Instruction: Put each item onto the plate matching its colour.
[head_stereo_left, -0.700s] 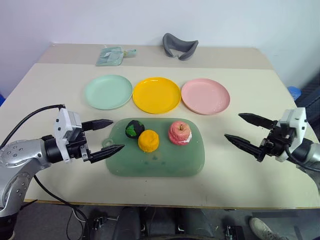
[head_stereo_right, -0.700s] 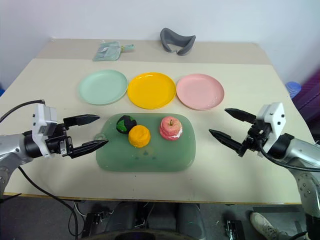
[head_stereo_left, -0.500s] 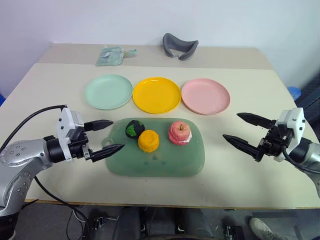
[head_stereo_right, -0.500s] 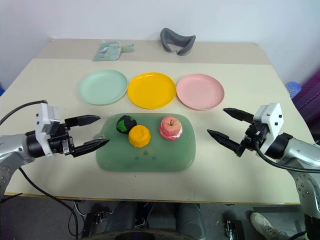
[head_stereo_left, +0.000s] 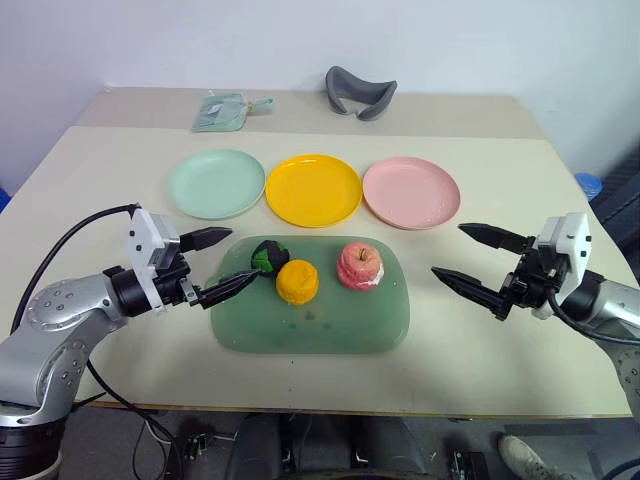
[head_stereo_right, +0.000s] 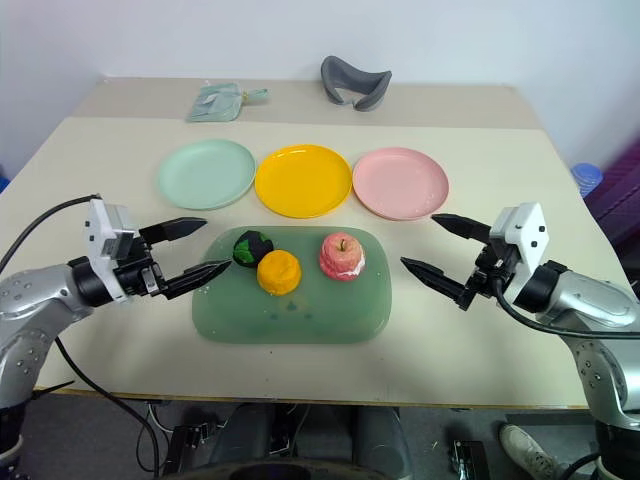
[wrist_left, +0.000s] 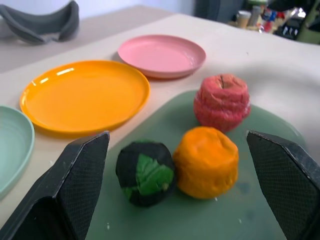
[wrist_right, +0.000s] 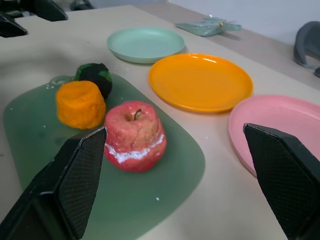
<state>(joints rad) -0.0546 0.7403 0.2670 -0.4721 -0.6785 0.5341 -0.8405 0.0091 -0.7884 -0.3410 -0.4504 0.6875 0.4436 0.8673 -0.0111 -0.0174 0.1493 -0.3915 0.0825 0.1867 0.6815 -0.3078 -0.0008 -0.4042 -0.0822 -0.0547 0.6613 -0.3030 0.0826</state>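
Head pair overhead, forward-down; wrist cams low, sharing tray (head_stereo_left: 310, 310).

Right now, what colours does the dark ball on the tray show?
The ball is black with a bright green leaf-like patch, clearest in the left wrist view.

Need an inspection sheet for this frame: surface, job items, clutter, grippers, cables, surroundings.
Surface: beige table, a seam near its far edge.
Job's things: dark green ball, orange piece and pink-red apple all on the green tray; mint plate, yellow plate, pink plate bare, in a row beyond it.
Clutter: grey curved object and teal packet at the far edge.
Grippers: left gripper open, beside the ball; right gripper open, right of the tray; both hold nothing.
Cables: black cable along the left arm.
Surroundings: white wall.
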